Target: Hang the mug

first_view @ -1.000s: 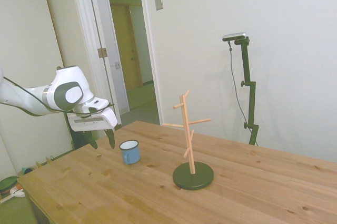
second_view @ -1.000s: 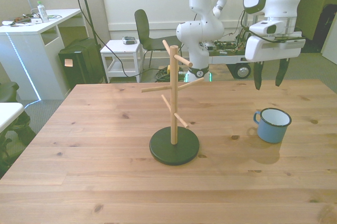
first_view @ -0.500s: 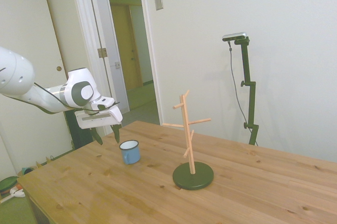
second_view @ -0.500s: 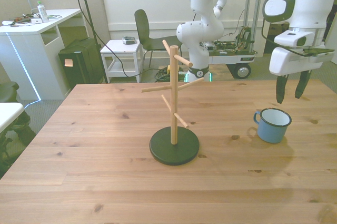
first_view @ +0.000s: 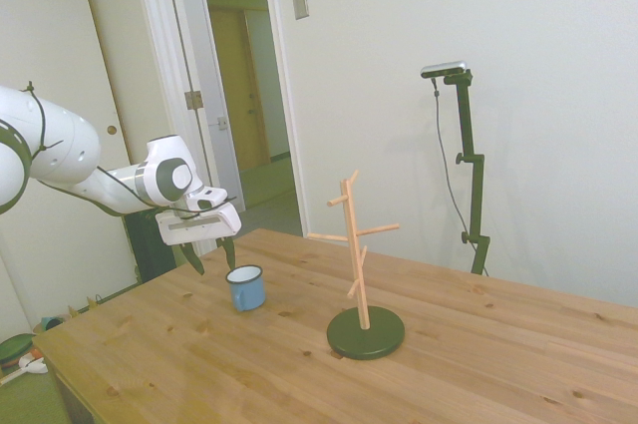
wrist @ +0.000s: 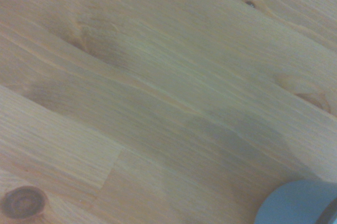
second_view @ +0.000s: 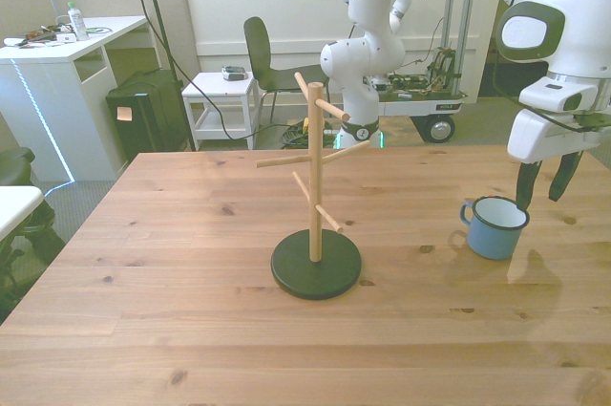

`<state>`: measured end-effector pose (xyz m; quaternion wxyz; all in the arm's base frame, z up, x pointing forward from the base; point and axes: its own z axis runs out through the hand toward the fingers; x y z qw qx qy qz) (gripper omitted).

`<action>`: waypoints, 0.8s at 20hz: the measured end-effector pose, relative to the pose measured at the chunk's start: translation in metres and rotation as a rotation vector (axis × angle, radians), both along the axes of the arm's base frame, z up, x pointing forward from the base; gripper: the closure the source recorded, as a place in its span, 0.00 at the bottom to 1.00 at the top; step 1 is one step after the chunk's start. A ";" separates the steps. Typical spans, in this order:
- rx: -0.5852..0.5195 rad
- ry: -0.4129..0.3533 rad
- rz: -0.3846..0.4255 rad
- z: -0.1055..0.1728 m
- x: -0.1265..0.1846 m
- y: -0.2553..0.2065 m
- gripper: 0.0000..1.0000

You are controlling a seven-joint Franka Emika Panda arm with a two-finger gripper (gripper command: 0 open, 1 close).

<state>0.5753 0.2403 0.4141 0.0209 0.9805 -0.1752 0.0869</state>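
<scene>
One peg stand (second_view: 315,198) stood upright mid-table (second_view: 172,263) on its dark round base, every peg bare. Further toward the front view's right sat the mug (second_view: 494,226), upright on the wood, white inside showing with nothing visible in it, handle turned toward the stand. Just past it hung the gripper (second_view: 541,183), fingers spread apart and pointing down, gripping nothing, tips beside the mug's rim on the side away from the stand.
</scene>
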 end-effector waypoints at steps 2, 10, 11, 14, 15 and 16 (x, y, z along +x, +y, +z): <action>-0.004 0.011 -0.001 -0.008 0.001 0.000 0.00; -0.013 0.030 -0.007 -0.019 0.002 -0.004 1.00; -0.014 0.032 -0.010 -0.021 0.002 -0.006 1.00; -0.018 0.035 -0.018 -0.024 0.002 -0.012 1.00; -0.019 0.036 -0.021 -0.025 0.002 -0.014 1.00; -0.019 0.035 -0.024 -0.026 0.001 -0.017 1.00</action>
